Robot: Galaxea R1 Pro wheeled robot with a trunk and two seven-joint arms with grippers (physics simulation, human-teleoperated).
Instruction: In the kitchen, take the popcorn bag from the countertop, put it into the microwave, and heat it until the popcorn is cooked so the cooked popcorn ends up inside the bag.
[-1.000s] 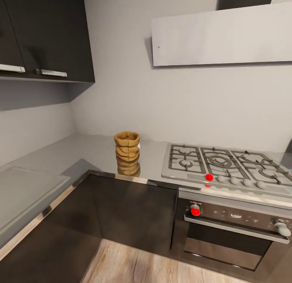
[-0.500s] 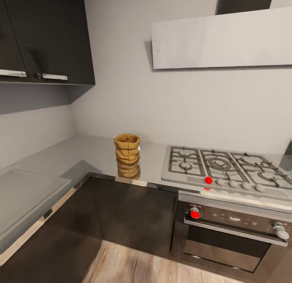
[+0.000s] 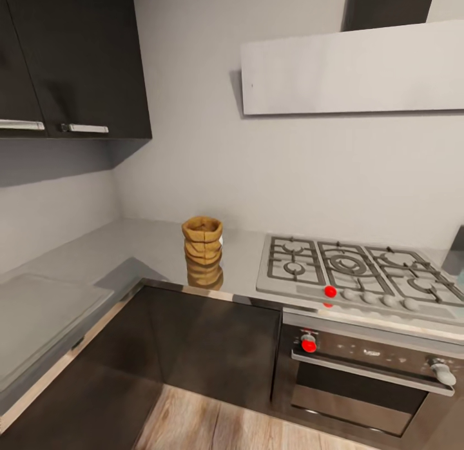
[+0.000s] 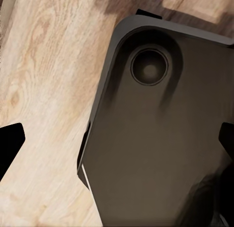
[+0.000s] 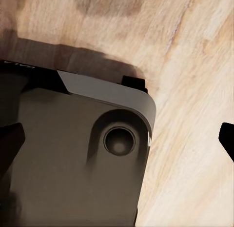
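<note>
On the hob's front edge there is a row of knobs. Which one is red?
The leftmost hob knob, nearest the popcorn bag; the other four to its right are pale grey. A separate red knob sits lower, on the oven.

At frame centre the popcorn bag (image 3: 202,240) stands upright on the countertop (image 3: 135,250), left of the hob (image 3: 361,273). Below the hob sits the oven (image 3: 370,376). Wall cabinets (image 3: 71,57) hang at my upper left.
</note>
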